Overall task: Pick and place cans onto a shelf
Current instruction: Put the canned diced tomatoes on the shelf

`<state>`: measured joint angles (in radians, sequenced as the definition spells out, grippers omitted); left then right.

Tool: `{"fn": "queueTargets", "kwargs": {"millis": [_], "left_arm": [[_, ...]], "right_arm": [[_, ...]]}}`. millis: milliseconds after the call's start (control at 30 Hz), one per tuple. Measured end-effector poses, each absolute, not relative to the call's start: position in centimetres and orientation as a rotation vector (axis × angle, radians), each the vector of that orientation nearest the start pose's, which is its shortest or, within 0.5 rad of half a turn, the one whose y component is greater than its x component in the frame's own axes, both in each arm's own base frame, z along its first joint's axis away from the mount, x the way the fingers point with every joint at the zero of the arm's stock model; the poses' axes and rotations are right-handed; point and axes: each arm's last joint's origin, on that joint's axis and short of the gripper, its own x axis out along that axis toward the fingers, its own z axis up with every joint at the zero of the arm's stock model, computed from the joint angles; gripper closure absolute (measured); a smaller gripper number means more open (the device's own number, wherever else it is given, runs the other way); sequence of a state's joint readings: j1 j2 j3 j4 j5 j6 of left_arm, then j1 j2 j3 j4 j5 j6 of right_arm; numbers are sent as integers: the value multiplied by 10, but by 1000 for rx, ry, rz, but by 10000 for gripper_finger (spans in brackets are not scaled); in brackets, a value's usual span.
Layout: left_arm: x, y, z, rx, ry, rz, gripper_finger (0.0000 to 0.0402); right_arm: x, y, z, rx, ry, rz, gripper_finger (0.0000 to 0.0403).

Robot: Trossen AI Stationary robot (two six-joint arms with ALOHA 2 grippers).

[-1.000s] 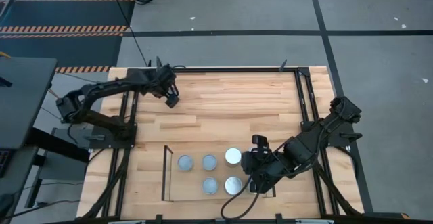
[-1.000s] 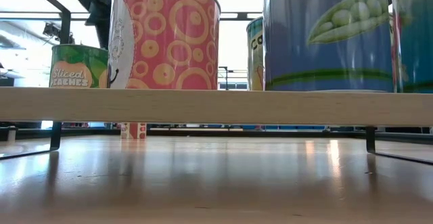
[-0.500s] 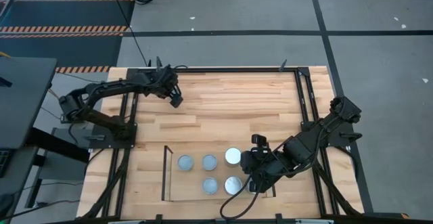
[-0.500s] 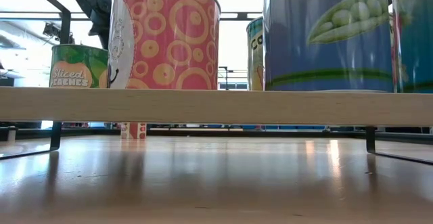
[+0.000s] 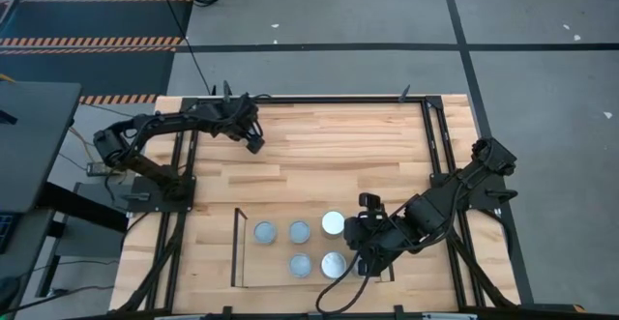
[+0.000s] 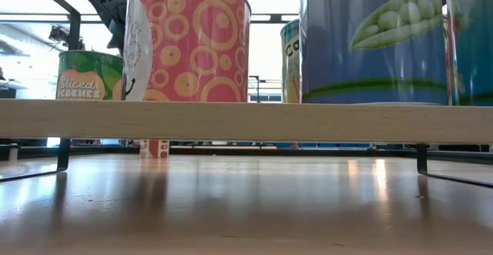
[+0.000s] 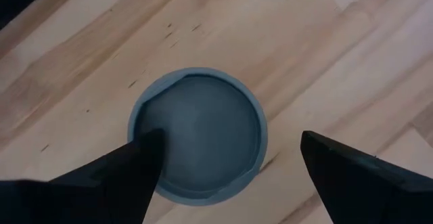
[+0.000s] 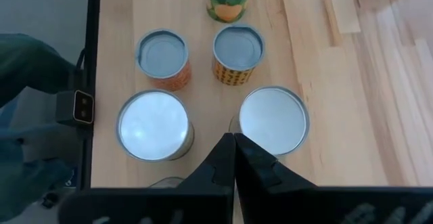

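The high camera hangs far above and looks straight down, taking in the whole surface (image 5: 319,156), both arms and the grey floor around. The low camera sits at surface height, very close to the shelf (image 6: 246,122), facing level across into the room behind. The left wrist camera looks steeply down past the left claw (image 7: 226,163), close above a single can (image 7: 197,135) directly beneath it. The right wrist camera looks down from higher, ahead of the right claw (image 8: 233,153), onto five cans (image 8: 238,53) that the high and low views share.
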<state>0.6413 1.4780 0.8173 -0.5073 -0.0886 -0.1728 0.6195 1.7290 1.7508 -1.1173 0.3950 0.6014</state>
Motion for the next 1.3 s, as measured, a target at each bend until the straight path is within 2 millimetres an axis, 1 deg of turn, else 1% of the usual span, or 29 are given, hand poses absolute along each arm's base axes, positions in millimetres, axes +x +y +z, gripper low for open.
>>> {"fn": "queueTargets", "kwargs": {"millis": [167, 300, 400, 467, 800, 867, 933, 1000, 1133, 1200, 1300], "left_arm": [[214, 154, 174, -457, 1106, 720, 55], [220, 145, 173, -420, 1124, 682, 87], [225, 138, 173, -396, 1130, 660, 130], [227, 134, 173, -380, 1135, 656, 166], [234, 120, 173, -255, 1172, 594, 374], [235, 116, 175, -236, 1180, 573, 389], [234, 112, 177, -231, 1202, 557, 388], [235, 109, 185, -227, 1222, 548, 387], [241, 98, 215, -191, 1301, 555, 395], [246, 88, 233, -177, 1319, 539, 395], [257, 67, 260, -160, 1300, 494, 395]], "right_arm": [[292, 191, 345, 14, 964, -93, 393], [292, 191, 345, 5, 965, -87, 391], [292, 191, 346, 0, 965, -84, 390], [292, 191, 346, -1, 966, -83, 391], [292, 191, 345, 2, 966, -84, 390], [292, 191, 345, 6, 966, -84, 390], [292, 191, 345, 12, 973, -75, 391], [291, 192, 345, 18, 980, -64, 391], [291, 192, 345, 18, 980, -64, 390], [291, 192, 345, 18, 981, -64, 390], [291, 191, 345, 7, 988, -63, 391]]}}
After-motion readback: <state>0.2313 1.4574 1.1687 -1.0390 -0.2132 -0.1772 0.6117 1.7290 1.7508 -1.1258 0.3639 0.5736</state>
